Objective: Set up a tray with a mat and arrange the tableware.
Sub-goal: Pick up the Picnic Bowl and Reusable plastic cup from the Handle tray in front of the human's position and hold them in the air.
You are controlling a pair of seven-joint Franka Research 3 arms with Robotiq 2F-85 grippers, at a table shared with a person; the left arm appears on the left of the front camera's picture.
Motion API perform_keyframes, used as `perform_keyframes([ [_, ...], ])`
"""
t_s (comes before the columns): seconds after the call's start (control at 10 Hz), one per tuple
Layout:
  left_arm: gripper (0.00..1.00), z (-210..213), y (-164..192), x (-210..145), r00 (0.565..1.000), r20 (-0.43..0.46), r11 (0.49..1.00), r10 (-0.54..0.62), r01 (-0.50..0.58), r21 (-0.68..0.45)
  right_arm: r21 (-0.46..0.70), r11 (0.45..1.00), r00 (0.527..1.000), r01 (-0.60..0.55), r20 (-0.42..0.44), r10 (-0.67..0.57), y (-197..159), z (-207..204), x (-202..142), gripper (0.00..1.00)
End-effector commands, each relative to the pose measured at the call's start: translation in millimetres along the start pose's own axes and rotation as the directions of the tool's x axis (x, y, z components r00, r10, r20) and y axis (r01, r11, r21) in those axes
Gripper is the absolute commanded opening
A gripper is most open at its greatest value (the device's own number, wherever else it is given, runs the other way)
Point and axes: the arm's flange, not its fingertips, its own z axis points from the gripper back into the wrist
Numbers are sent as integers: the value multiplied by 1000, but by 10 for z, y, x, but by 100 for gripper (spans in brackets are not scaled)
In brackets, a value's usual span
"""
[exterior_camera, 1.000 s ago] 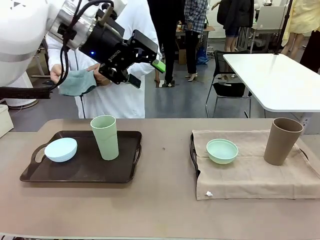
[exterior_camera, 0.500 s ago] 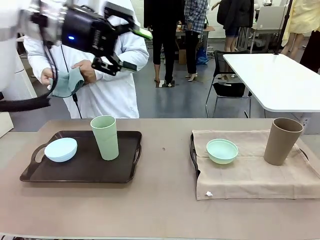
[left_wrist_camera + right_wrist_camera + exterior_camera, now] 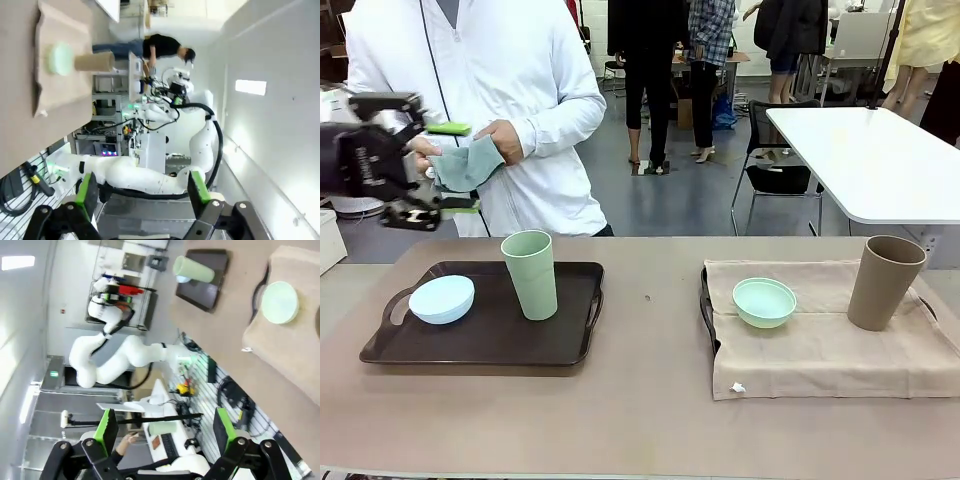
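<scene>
The smooth dark tray (image 3: 480, 350) holds a round light blue bowl (image 3: 442, 298) and a tall pale green cup (image 3: 530, 274). On the beige fabric mat (image 3: 820, 355) stand an empty mint green bowl (image 3: 764, 301) and a matte brown cup (image 3: 885, 282). The left gripper (image 3: 143, 189) and the right gripper (image 3: 165, 432) are released, grasping nothing

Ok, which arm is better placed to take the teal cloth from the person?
Left, probably. The left tool hangs open by the crumpled teal cloth in the person's hands. The right tool, also open, looks well back from the table.
</scene>
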Motion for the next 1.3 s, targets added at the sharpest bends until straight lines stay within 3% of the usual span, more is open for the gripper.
perform_keyframes([
  [0.0,94,375,92,-245,998,68,999,11,-15,44,249,968,992,28,112,-57,44,-226,-66,100],
  [0.1,94,501,107,-280,989,150,997,-3,-9,80,291,955,989,49,118,-86,-22,-400,-112,100],
  [0.2,94,240,19,16,999,32,1000,5,-6,23,265,962,990,60,108,-91,-68,-478,-130,100],
  [0.3,94,240,19,16,999,32,1000,5,-6,23,161,985,995,64,61,-74,-96,-568,-161,100],
  [0.4,94,240,19,16,999,32,1000,5,-6,23,255,967,996,32,78,-53,-128,-335,-88,100],
  [0.6,94,240,19,16,999,32,1000,5,-6,23,244,969,996,46,69,-65,-154,-480,-109,100],
  [0.7,94,239,18,-5,999,36,999,12,-13,38,282,957,985,66,137,-109,-155,-440,-43,100],
  [0.9,94,577,38,162,994,92,998,67,-66,-12,231,950,947,211,192,-257,-308,-389,-95,100],
  [1.1,94,946,180,194,978,192,996,85,-86,-4,199,946,941,255,174,-290,-417,-354,-217,100],
  [1.2,94,975,194,209,975,219,999,30,-32,6,167,961,955,218,164,-246,-414,-336,-207,100],
])
